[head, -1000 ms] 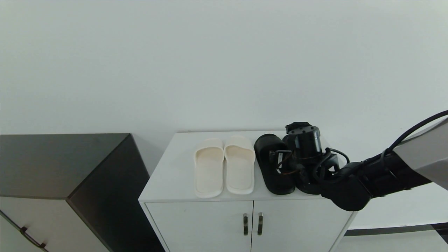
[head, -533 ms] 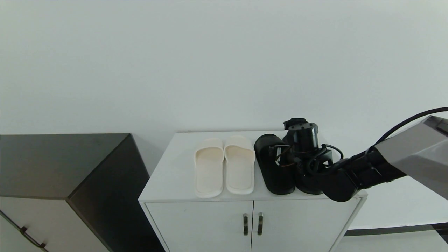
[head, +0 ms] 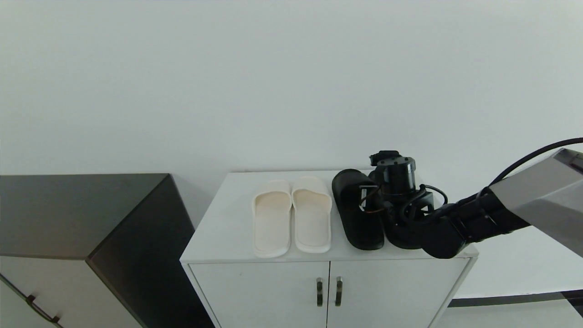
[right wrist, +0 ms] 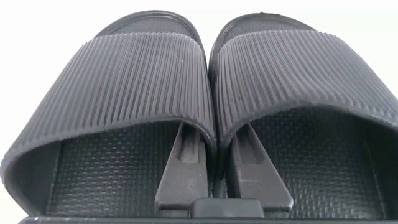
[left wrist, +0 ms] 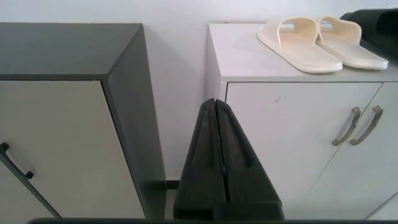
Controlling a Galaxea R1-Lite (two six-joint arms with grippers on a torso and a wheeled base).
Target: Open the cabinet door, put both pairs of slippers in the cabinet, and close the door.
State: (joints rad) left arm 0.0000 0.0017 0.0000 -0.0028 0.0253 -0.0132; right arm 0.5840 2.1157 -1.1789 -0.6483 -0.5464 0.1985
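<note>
While pinching the adjoining inner walls of the black slippers (head: 357,218), has the right pincer (right wrist: 216,140) closed almost fully on them, one finger (right wrist: 183,168) under each strap. Holds that pair at the right end of the cabinet (head: 218,228) top, toes toward the far wall, heels by the near edge, the two pressed side to side. Cannot tell whether the soles rest on the top or hang just above it. Hides most of the right black slipper behind the wrist in the head view. Has the white slippers (head: 272,223) just left of the black pair, close beside it yet apart, flat on the top, side by side with inner edges together, toes far, heels at the near edge. Shows both doors (head: 259,291) shut below, meeting at a middle seam with two upright metal handles (head: 319,291) close on either side of it. Has the left pincer (left wrist: 216,109) low and to the left, on the near side of the furniture, its fingers (left wrist: 205,155) pressed fully together with nothing between them, facing the gap between the cabinet and a dark cabinet (head: 82,209). Puts that dark cabinet left of the white one, near but apart, with a dark top and right side, a pale front and a dark bar handle (head: 41,310) on that front.
</note>
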